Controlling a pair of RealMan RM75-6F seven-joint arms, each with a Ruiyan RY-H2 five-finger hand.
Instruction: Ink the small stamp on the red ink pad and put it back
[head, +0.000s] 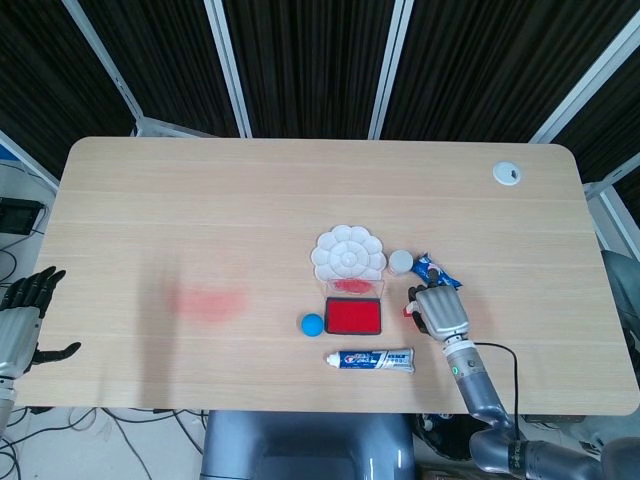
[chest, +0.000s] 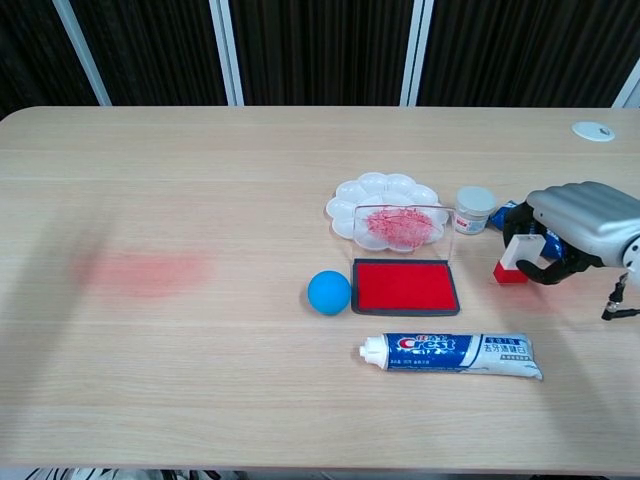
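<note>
Right hand (chest: 578, 232) clamps the small stamp (chest: 514, 262) just right of the red ink pad (chest: 405, 285). Left hand (head: 22, 318) idle, fingers apart. Advice: carry stamp level, press squarely on pad centre.

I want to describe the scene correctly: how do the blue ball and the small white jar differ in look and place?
The blue ball is round and plain blue; the small white jar is a short cylinder, white. The ball lies left of the red ink pad, while the jar stands behind its right end, beside the white palette. Both rest untouched on the table.
</note>
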